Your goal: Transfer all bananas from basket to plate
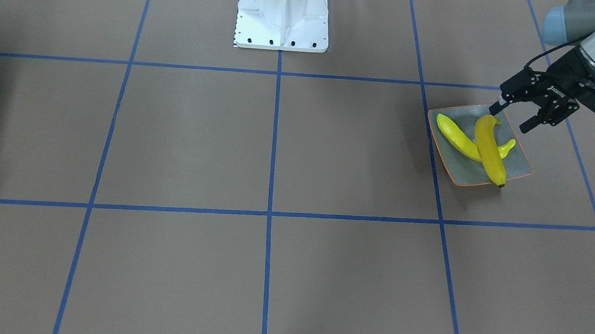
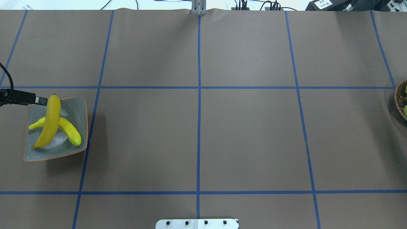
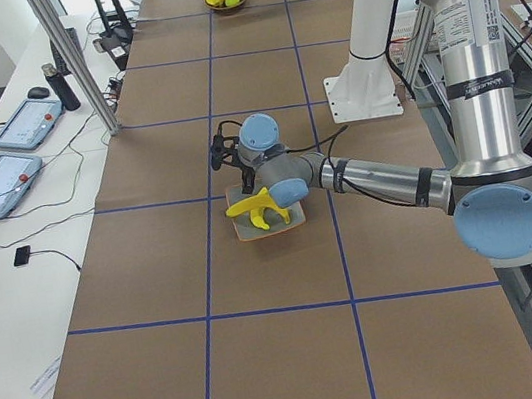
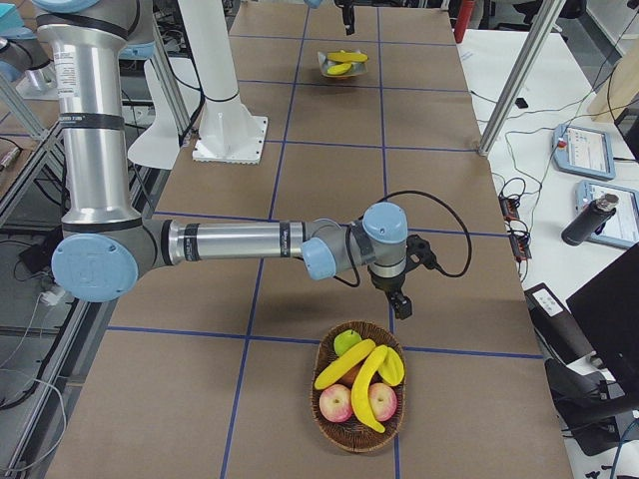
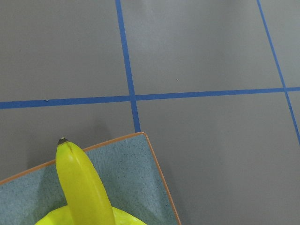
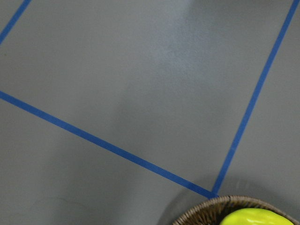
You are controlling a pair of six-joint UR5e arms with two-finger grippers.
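On the worktop's (image 2: 197, 140) left, the left tool (image 1: 511, 117) hovers empty, jaws parted, over the plate's (image 2: 81, 105) far corner. Two bananas (image 2: 51, 121) lie crossed on the plate. At the far right, the basket (image 2: 398, 105) holds more bananas (image 4: 344, 365). The right tool (image 4: 400, 304) hangs just beside it; its jaws stand open.

Two bananas (image 1: 490, 150) crossed on plate (image 1: 462, 169), two in basket (image 4: 359, 442)
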